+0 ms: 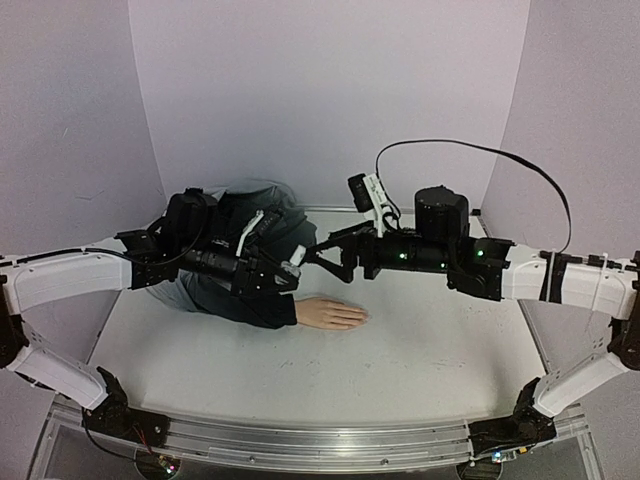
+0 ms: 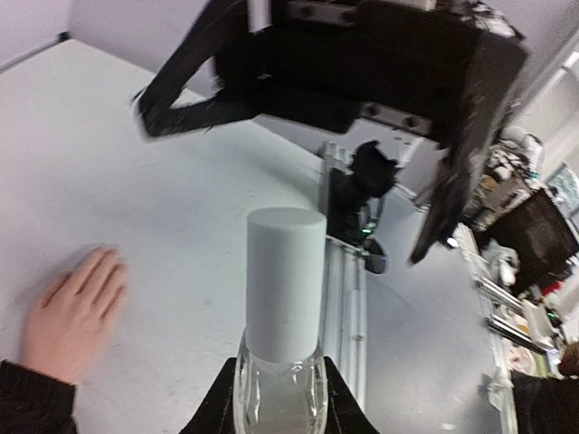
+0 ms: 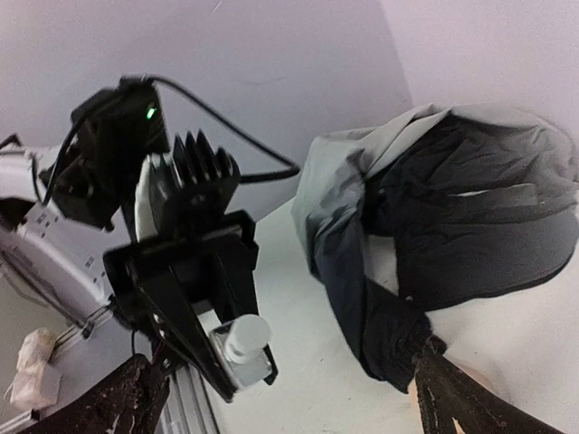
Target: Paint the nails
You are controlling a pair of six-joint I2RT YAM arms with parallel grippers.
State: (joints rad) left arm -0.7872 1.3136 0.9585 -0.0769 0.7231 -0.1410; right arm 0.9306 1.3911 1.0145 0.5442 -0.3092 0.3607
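The mannequin hand (image 1: 332, 314) lies palm down on the white table, its dark sleeve (image 1: 250, 300) running back into a crumpled navy-and-grey jacket (image 1: 240, 230). The nails at its fingertips (image 2: 107, 264) are too small to make out. My left gripper (image 1: 290, 272) hovers above the sleeve, shut on the clear glass body of a small bottle (image 2: 279, 398) with a tall white cap (image 2: 285, 285). My right gripper (image 1: 325, 255) faces that cap from a short distance, open, with nothing between its fingers (image 3: 127, 398). From the right wrist the bottle (image 3: 244, 339) shows in the left jaws.
An aluminium rail (image 1: 320, 440) carrying both arm bases runs along the near table edge. Pale purple walls (image 1: 330, 90) enclose the back and sides. A black cable (image 1: 470, 150) loops above the right arm. Bare tabletop (image 1: 430, 340) lies right of the hand.
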